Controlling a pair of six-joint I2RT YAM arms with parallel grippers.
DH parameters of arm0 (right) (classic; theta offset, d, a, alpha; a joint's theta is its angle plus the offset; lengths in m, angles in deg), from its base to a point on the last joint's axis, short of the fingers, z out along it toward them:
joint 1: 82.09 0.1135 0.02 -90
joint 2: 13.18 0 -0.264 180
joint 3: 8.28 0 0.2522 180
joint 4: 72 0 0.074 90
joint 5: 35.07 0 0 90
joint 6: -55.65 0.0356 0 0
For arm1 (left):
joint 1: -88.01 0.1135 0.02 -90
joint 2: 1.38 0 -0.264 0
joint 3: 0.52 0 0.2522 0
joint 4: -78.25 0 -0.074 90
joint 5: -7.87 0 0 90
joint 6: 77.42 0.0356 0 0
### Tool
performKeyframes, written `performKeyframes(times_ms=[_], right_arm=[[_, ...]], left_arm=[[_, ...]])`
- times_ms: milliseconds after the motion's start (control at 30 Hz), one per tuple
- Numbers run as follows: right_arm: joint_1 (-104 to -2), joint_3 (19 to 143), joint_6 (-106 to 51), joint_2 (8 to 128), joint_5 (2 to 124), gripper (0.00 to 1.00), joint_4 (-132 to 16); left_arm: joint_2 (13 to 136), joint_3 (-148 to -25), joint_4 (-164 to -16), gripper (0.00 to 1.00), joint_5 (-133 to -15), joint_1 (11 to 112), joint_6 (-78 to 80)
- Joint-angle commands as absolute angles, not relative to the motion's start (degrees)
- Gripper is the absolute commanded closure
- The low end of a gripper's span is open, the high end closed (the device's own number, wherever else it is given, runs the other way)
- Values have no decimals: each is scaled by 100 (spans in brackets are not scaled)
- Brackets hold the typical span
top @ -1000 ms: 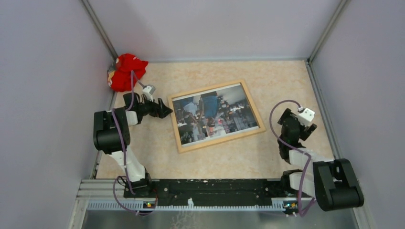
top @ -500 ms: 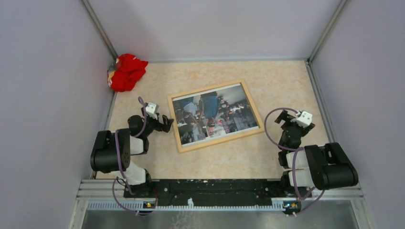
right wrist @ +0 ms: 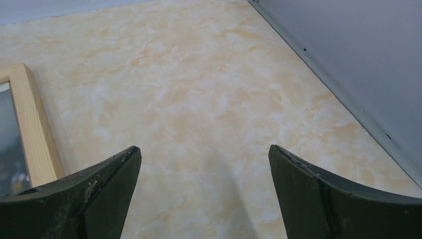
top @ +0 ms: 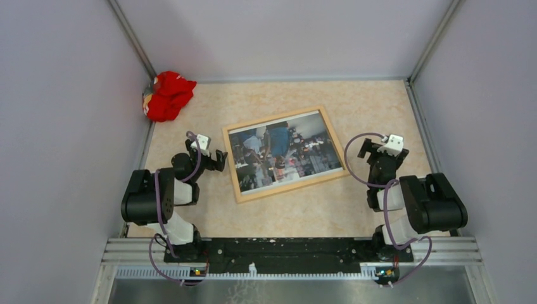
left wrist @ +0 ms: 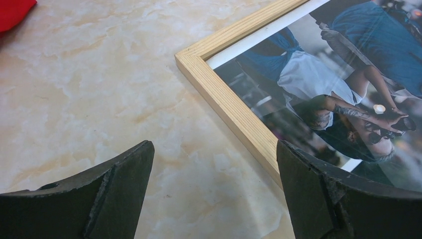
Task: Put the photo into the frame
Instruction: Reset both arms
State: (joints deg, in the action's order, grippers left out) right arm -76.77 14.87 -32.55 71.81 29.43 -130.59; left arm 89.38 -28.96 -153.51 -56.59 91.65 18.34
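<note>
Photo lies face up inside frame, w/ wood border showing on all 4 sides in the top view. Both lie flat on desk, about mid-field and slightly skewed. Left wrist view shows the print's white margin snug against the inner edge at 1 corner, w/ no gap or overhang visible. So the main job looks done, approx. Whether the print is fully seated, or needs a backing behind it, can't tell from these views. What's left, by my read: get both arms clear, maybe check the corners.

Left pincer: jaws wide apart, holding nothing, no contact visible. It hangs just beside the frame's left edge, w/ the frame corner showing between its 2 fingers. Right pincer: also spread wide and empty, over bare desk near the frame's right edge, w/ only a sliver of wood at the left of its view. Red cloth sits bunched in the far-left corner, well apart from the rest.
</note>
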Motion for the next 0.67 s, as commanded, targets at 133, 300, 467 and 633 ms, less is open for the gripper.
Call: performKeyframes(times_ms=[133,300,467,633], right_arm=[[-7716,1524,-3144,7064,3128,1,-13052],[-7712,1523,-3138,7059,3129,1,-13049],[-7718,1521,-3139,7060,3128,1,-13048],[-7716,1523,-3137,7063,3128,1,-13049]], left_arm=[[8850,-2913,-15676,1,-5689,9150,1954],[8866,-2948,-15642,1,-5699,9144,1961],[8881,-2965,-15613,1,-5712,9138,1968],[8838,-2926,-15642,1,-5721,9122,1956]])
